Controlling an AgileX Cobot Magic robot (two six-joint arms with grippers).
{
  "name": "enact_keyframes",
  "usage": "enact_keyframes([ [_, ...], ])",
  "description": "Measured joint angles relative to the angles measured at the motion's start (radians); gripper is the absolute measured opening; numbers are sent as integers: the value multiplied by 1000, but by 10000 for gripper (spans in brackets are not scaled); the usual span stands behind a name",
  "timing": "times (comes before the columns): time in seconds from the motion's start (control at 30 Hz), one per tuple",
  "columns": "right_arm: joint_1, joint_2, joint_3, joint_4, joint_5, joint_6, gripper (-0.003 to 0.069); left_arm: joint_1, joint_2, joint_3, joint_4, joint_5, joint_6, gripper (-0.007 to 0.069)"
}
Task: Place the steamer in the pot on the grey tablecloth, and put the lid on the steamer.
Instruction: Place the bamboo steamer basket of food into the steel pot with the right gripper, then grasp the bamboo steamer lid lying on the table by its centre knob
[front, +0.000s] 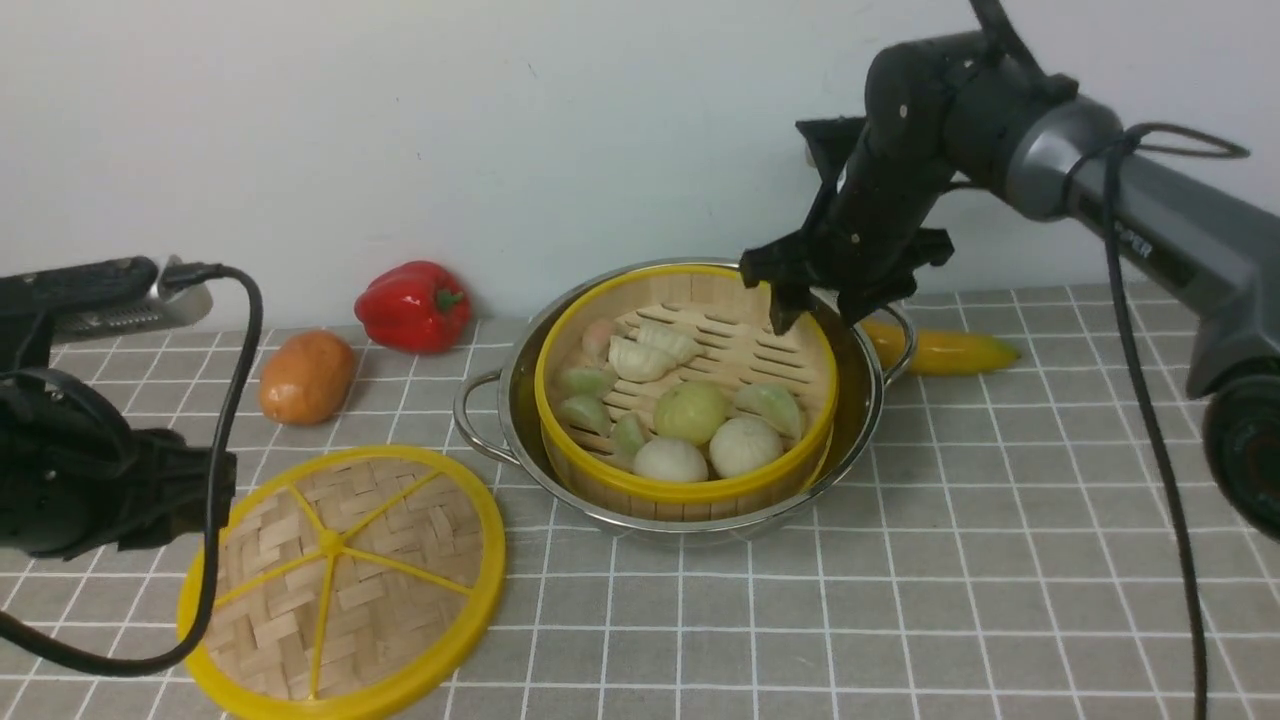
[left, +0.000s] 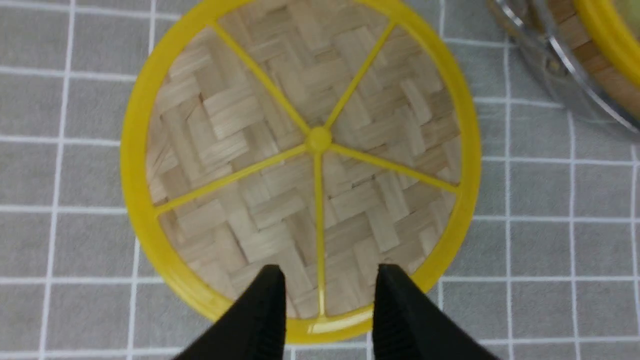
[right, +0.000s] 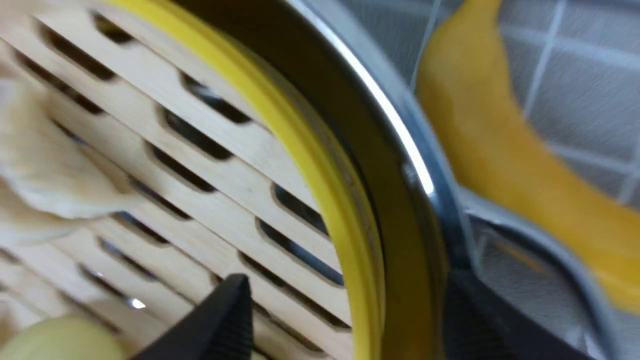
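The steamer (front: 740, 345) sits inside the steel pot (front: 520, 420) on the grey tablecloth (front: 950, 560), with several dumplings and buns (front: 690, 410) on its slatted floor. My right gripper (front: 818, 315) is open at the far right rim. One finger is inside the steamer's yellow rim (right: 320, 165) and the other is outside the pot's wall (right: 400, 150), near its handle. The woven lid (front: 340, 580) lies flat on the cloth at front left. My left gripper (left: 330, 272) hovers open over the lid's near rim (left: 310, 140), holding nothing.
A red pepper (front: 412, 305) and an orange-brown vegetable (front: 305, 375) lie behind the lid by the wall. A yellow banana (front: 945, 350) lies just right of the pot, close to the right gripper. The left arm's black cable (front: 215, 500) loops over the lid's left edge.
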Motion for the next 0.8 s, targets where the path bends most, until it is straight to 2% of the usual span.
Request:
enact_keyframes([
  [0.17,0,-147,0,5,0,-41,538,0,56,0,-54,-45,53,243],
  [0.47,0,-617,0,70,-9,-117,542,0,299,-9,-121,-164,102,243],
  [0.53,0,-768,-2,79,-9,-131,542,0,376,-21,-190,-172,150,243],
  [0.57,0,-769,-2,79,-9,-131,542,0,380,-22,-196,-172,159,243],
  [0.67,0,-941,-4,84,-9,-143,542,0,442,-25,-301,-176,268,243],
  [0.8,0,-1043,11,86,-9,-143,542,0,461,-27,-348,-209,357,243],
])
